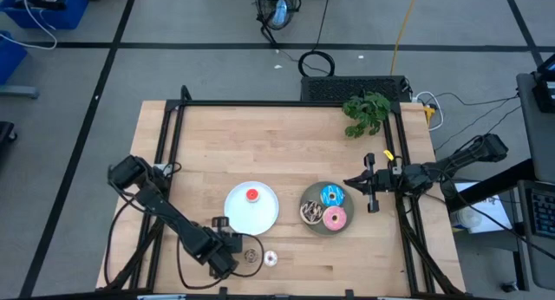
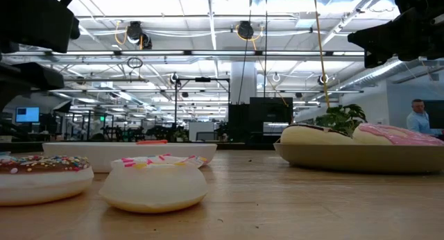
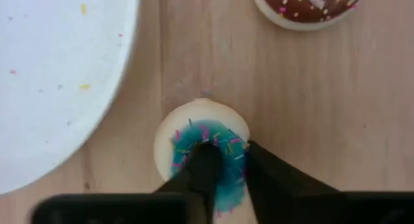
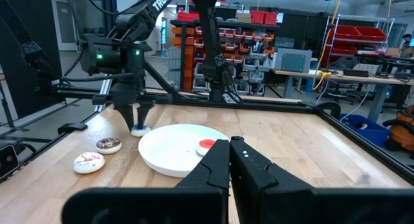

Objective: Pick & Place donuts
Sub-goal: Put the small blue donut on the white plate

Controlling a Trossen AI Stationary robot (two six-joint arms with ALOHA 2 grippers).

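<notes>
1. Left gripper (image 3: 223, 169) is down at the table, just beside the white plate (image 1: 260, 215) on its near-left side. One finger sits in the hole of the tiny blue donut (image 3: 202, 153), the other outside the ring, so it's pinching the ring wall; donut rests on the wood.
2. Tiny red donut (image 1: 252, 195) lies on the white plate.
3. Tiny brown donut (image 1: 251, 256) and tiny whitish-pink donut (image 1: 270, 259) lie on the table nr the front edge, close together, right of the left gripper.
4. Grey plate (image 1: 313, 224) holds 3 larger ones: blue donut (image 1: 332, 196), pink donut (image 1: 335, 218), dark brown donut (image 1: 310, 213).
5. Right gripper (image 1: 349, 183) waits clenched and empty, above the table by the grey plate's right side.
</notes>
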